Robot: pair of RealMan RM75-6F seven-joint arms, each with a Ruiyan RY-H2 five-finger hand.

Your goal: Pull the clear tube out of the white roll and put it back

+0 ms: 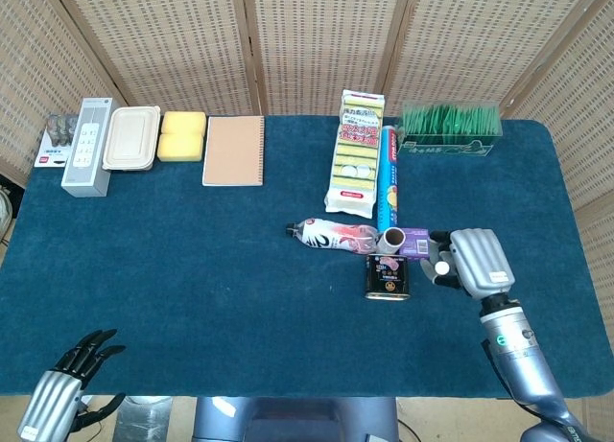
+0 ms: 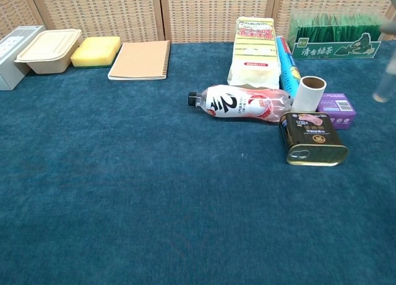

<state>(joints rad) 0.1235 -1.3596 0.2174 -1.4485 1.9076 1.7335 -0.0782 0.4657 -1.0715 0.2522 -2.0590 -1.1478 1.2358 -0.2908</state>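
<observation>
Right hand grips one clear tube beside purple box; one roll upright between bottle, can. Left hand open.

Bright, even light — shadows under things are soft and short. Both views are sharp, except a blurred clear shape at the chest view's right edge — smeared.

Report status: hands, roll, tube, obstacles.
Right hand holds clear tube, off table. Left hand open, idle. White roll upright; tin and purple box crowd it.
</observation>
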